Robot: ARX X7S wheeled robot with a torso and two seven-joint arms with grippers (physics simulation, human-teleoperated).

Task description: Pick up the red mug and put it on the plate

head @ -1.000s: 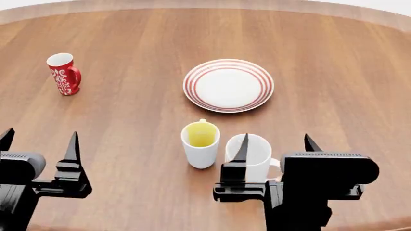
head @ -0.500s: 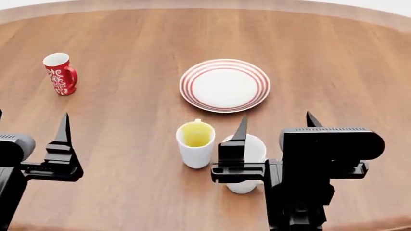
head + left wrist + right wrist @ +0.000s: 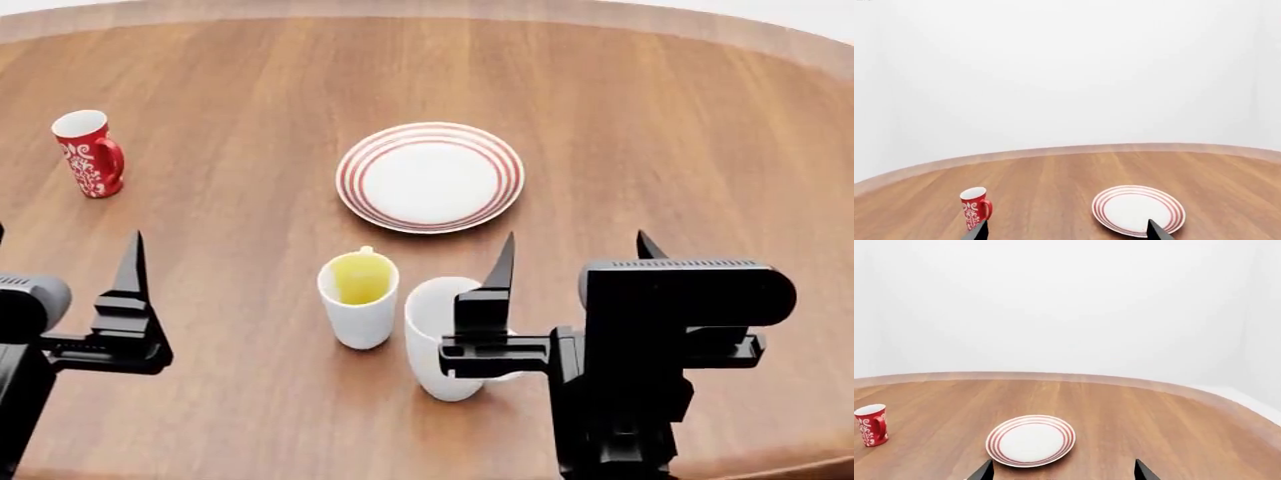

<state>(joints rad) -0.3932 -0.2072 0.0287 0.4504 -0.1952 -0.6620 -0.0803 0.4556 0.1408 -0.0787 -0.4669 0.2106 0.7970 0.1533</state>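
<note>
No readable text, brand or label on anything; the only marking is the white floral pattern on the red mug (image 3: 86, 151) and the concentric red rings on the plate (image 3: 430, 177).

Left gripper (image 3: 60, 270): fingers spread wide, nothing between them, not touching any object; it hangs over bare table (image 3: 694, 130) at the near left; only the inner finger (image 3: 130, 270) is fully visible in the head view, the outer one is cut by the frame edge; in the left wrist view both tips just poke into frame, well apart.

Right gripper (image 3: 574, 262): also spread wide, holding nothing; it sits at the near right, its inner finger (image 3: 501, 268) overlapping the plain white mug (image 3: 441, 340) in the head view; cannot tell from that view whether it touches the mug; no contact visible in the right wrist view.

Red mug: upright on the table at the far left, handle toward the plate side, well apart from both grippers and from the plate; plate lies flat mid-table; the white mug with yellow inside (image 3: 358, 297) stands just beside the plain white mug, nearer than the plate.
</note>
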